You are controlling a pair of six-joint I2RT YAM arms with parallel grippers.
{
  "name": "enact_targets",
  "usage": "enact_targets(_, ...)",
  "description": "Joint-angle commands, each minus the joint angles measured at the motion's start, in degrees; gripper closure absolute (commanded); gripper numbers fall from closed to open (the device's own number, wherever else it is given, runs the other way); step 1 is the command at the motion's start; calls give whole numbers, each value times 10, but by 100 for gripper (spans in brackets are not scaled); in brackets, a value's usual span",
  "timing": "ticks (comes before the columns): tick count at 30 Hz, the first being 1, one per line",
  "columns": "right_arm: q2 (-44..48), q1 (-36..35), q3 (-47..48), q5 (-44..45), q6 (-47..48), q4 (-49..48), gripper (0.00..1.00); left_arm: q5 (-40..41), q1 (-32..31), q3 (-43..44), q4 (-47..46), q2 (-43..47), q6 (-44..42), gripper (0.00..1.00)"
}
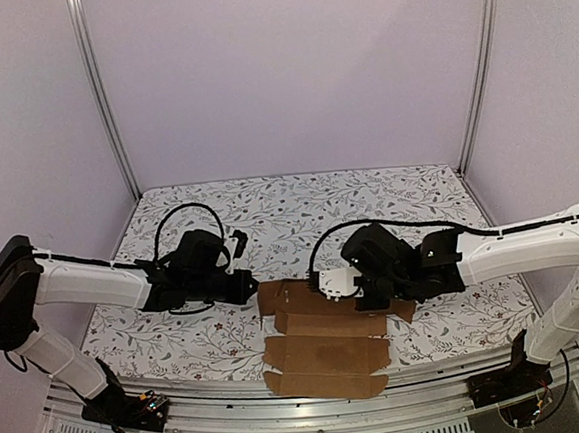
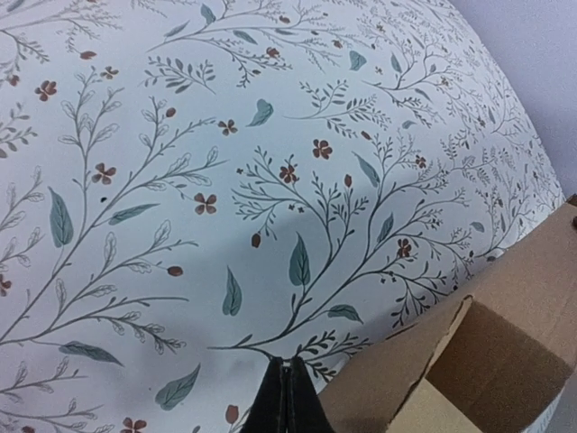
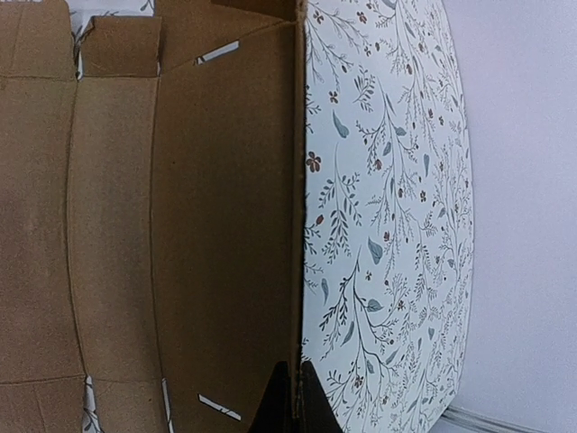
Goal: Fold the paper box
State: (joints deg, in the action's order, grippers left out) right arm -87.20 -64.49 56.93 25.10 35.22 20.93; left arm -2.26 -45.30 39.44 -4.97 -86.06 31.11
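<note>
The box (image 1: 325, 344) lay opened out as a brown sheet with its far panel raised on the near middle of the worktop (image 1: 208, 333). Its nearest panel reached the front edge between the two arm bases. Creases crossed it from side to side, and flaps and tabs stuck out at both ends.

The left tool (image 2: 287, 397) was clenched with nothing between its fingers. Its tips pointed at bare flowered surface just beside the sheet's far left corner. In the left wrist view that corner filled the lower right, showing a cut and a fold line, and the tool was apart from the cardboard.

The right tool (image 3: 293, 397) was clenched on the sheet's far edge. It held up the sheet's far end. In the right wrist view its tips sat on the line of the far long edge, with cardboard to one side and flowered surface to the other. Two small slots showed in the panel next to the edge.
</note>
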Motion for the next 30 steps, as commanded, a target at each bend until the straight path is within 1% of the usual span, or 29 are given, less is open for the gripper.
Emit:
enact_targets(1,-10,-15,-11,34,1,-20,100,-36,10,12,-24,-12,8,100)
enact_targets(6,-24,-26,-13,79,9,-38,100,-66,7,3,-33,-14,19,100)
enact_targets(11,-29,-36,-25,110,18,-70,100,-79,-1,-10,-45,-15,24,100)
enact_targets(30,-62,-97,-67,250,62,-174,100,-79,-37,-38,-69,-13,32,100)
